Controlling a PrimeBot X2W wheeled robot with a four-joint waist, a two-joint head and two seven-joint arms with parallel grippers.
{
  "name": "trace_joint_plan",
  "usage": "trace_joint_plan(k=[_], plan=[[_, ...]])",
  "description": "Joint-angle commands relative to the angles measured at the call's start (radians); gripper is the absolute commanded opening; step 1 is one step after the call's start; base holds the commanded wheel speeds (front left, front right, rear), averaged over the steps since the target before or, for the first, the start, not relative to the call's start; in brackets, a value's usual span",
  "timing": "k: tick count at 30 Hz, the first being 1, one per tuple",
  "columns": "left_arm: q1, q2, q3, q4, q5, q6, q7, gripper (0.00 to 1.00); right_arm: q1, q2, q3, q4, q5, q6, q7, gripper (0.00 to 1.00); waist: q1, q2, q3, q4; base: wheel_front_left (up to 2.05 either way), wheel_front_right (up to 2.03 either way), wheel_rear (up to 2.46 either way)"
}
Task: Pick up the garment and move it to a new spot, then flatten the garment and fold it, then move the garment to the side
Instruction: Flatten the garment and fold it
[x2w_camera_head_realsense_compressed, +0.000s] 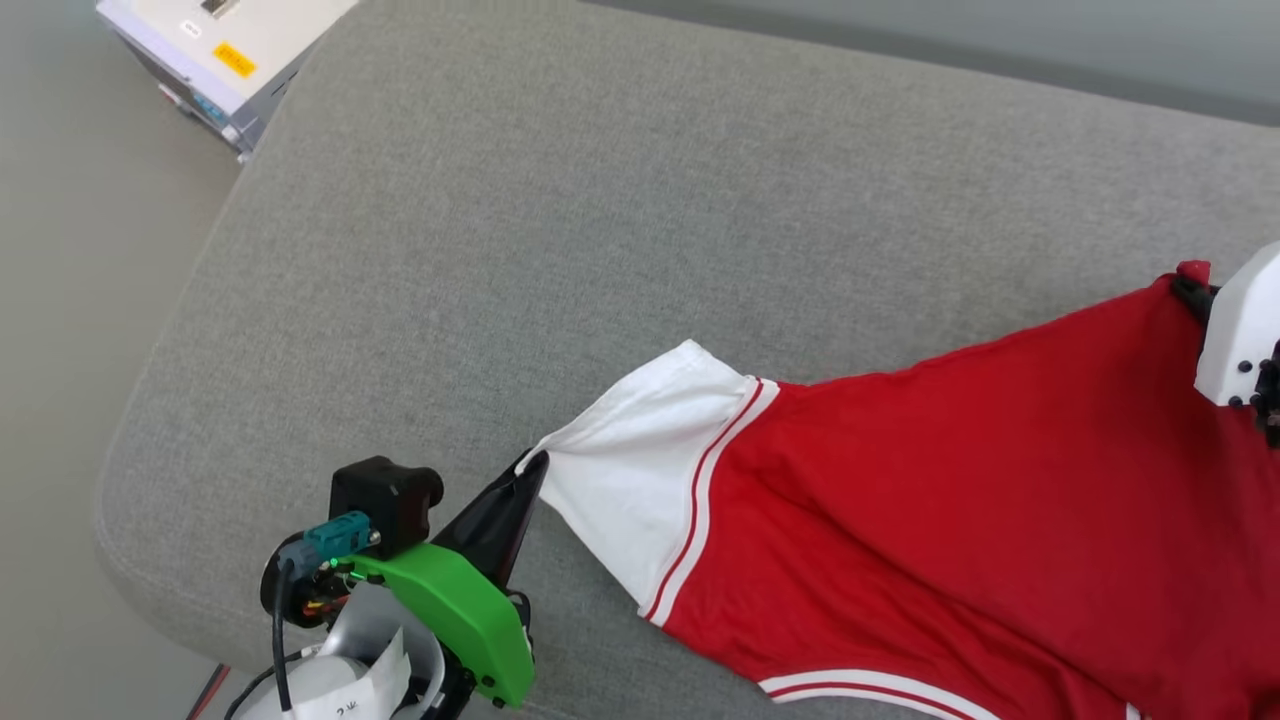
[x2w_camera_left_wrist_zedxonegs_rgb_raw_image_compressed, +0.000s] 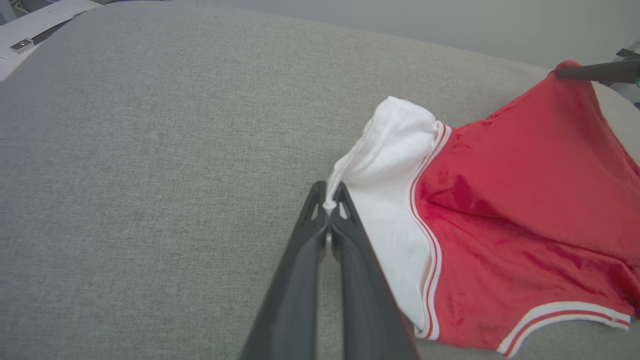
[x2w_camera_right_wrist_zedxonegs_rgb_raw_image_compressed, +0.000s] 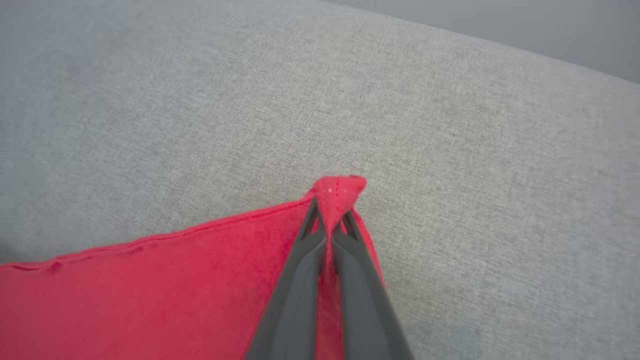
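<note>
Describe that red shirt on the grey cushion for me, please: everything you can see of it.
The red shirt is a soft, slightly shiny jersey with a white short sleeve joined by red-and-white striped trim; more such trim edges the side nearer the robot. It lies creased on the grey cushion, stretched between two pinches: the left tool, shut, grips the sleeve's corner, and the right tool, shut, grips a hemmed red corner at the far end.

Grey cushion (x2w_camera_head_realsense_compressed: 600, 250), pale floor (x2w_camera_head_realsense_compressed: 70, 300)
The wide cushion of coarse grey fabric had a rounded corner; beside it was the smooth beige floor, where a white box (x2w_camera_head_realsense_compressed: 262, 28) with a yellow label (x2w_camera_head_realsense_compressed: 234, 59) stood.
</note>
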Motion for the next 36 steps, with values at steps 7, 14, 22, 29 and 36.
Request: trace_joint_plan(k=[7, 14, 22, 29, 36], plan=[[-0.009, 0.018, 0.044, -0.039, -0.015, 0.027, -0.012, 0.0, 0.032, -0.054, 0.039, -0.067, 0.077, -0.001, -0.104, 0.0, -0.0001, 0.012, -0.171, -0.112, 0.0, 0.0, 0.0], [-0.052, 0.049, 0.135, -0.086, -0.027, 0.044, -0.049, 0.0, 0.045, -0.086, 0.047, -0.192, 0.111, -0.001, -0.159, 0.0, -0.0001, 0.012, -0.236, -0.188, 0.0, 0.0, 0.0], [-0.178, 0.054, 0.228, -0.153, 0.004, 0.085, -0.089, 0.0, 0.071, -0.064, -0.013, -0.383, 0.089, -0.001, -0.16, 0.0, -0.0001, 0.012, -0.261, -0.269, 0.0, 0.0, 0.0], [-0.233, 0.037, 0.282, -0.174, 0.014, 0.11, -0.138, 0.0, 0.1, -0.009, -0.066, -0.487, 0.065, -0.001, -0.137, 0.0, -0.0001, 0.012, -0.259, -0.308, 0.0, 0.0, 0.0], [-0.302, 0.053, 0.321, -0.183, 0.028, 0.111, -0.154, 0.0, 0.116, 0.038, -0.129, -0.574, 0.035, -0.001, -0.099, 0.0, -0.0001, 0.012, -0.23, -0.326, 0.0, 0.0, 0.0]])
